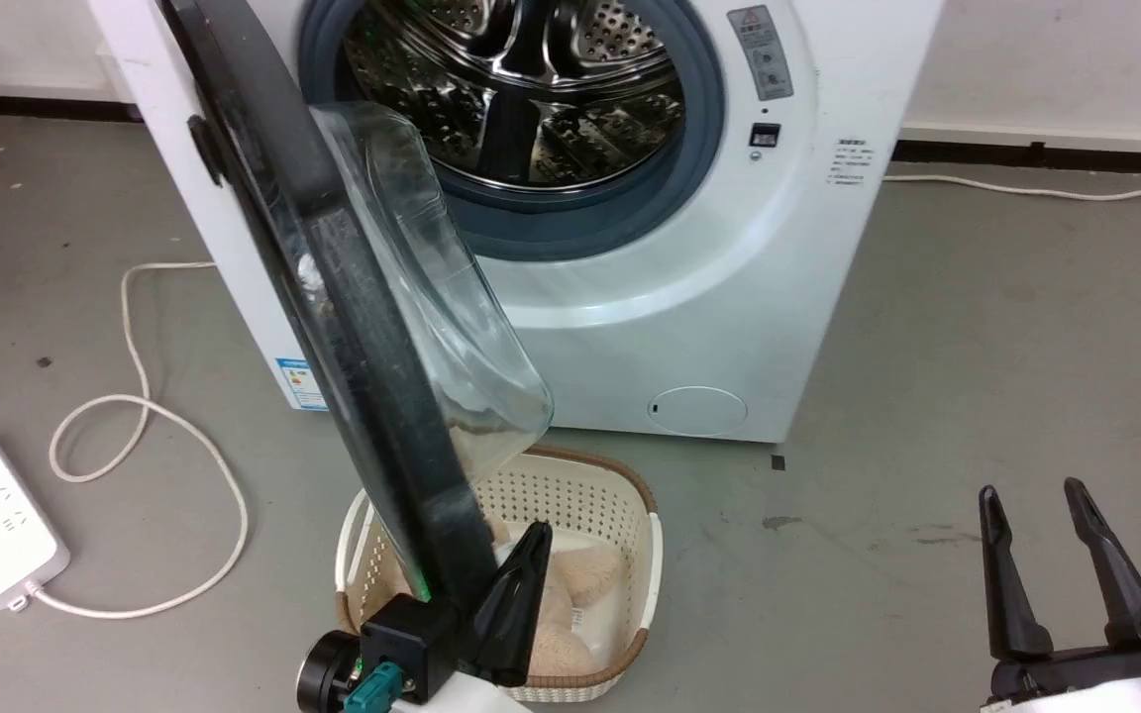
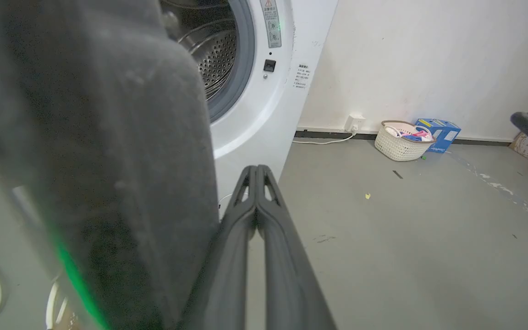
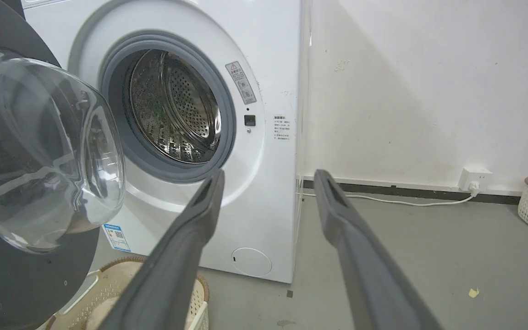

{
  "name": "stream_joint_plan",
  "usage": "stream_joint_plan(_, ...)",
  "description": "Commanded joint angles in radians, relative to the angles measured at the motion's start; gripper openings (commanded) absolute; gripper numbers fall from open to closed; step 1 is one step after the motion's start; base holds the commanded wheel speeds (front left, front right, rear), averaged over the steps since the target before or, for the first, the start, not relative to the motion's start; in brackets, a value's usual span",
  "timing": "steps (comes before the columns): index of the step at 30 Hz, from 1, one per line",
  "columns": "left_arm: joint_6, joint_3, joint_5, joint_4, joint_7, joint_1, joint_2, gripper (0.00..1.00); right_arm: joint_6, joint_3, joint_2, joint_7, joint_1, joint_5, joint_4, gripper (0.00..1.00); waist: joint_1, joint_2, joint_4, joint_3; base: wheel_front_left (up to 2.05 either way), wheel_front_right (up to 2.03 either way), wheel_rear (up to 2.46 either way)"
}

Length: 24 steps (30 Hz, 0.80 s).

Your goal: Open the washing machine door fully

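While my head view is showing the washing machine door [image 1: 343, 317] edge-on, swung out from the left edge of the washing machine [image 1: 729, 297], my right wrist view is giving its inner face instead, the clear glass bowl [image 3: 39, 151] bulging toward the open drum [image 3: 172, 110]. My left wrist view is adding a far basket [image 2: 401, 146] and a blue box [image 2: 438, 130] lying on the floor along the wall. From that wrist the door's black ring is showing as a dark blur, cut off by the top and left edges. I am holding my left gripper [image 2: 257, 172] with its fingers pressed together, nothing between them, just beside the door's lower rim on the glass side, above the laundry basket [image 1: 580, 495] sitting at the machine's front edge; whether a finger is touching the rim I cannot tell. My right gripper [image 1: 1030, 490] is hovering well apart from the door, fingers spread.
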Motion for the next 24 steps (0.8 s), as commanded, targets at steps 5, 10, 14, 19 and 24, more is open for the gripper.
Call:
stream_joint_plan(5, 0.007, 0.035, -0.011, 0.04, -0.022, -0.016, 0.029, 0.0, 0.001, -0.004, 0.004, -0.004, -0.005, 0.011, 0.005, 1.0, 0.0, -0.0001, 0.04, -0.005, 0.0, 0.0, 0.0)
stream_joint_plan(10, 0.025, 0.06, -0.019, 0.032, -0.036, 0.017, 0.047, 0.0, 0.001, -0.007, 0.004, -0.004, 0.004, 0.017, 0.01, 1.0, 0.0, -0.0001, 0.106, -0.012, 0.0, 0.0, 0.0)
stream_joint_plan(14, 0.044, 0.087, -0.027, 0.012, -0.04, 0.035, 0.063, 0.0, 0.001, -0.009, 0.004, -0.004, 0.009, 0.017, 0.009, 1.0, 0.0, -0.0001, 0.176, -0.003, 0.0, 0.0, 0.0)
stream_joint_plan(19, 0.061, 0.138, -0.044, -0.002, -0.03, 0.033, 0.096, 0.0, 0.001, 0.001, 0.004, -0.004, 0.003, 0.005, 0.008, 1.0, 0.0, -0.0001, 0.25, 0.02, 0.0, 0.0, 0.0)
stream_joint_plan(24, 0.088, 0.214, -0.064, -0.027, -0.024, 0.013, 0.137, 0.0, 0.001, 0.018, 0.004, -0.004, -0.018, -0.016, 0.001, 1.0, 0.0, -0.0001, 0.294, 0.068, 0.0, 0.0, 0.0)
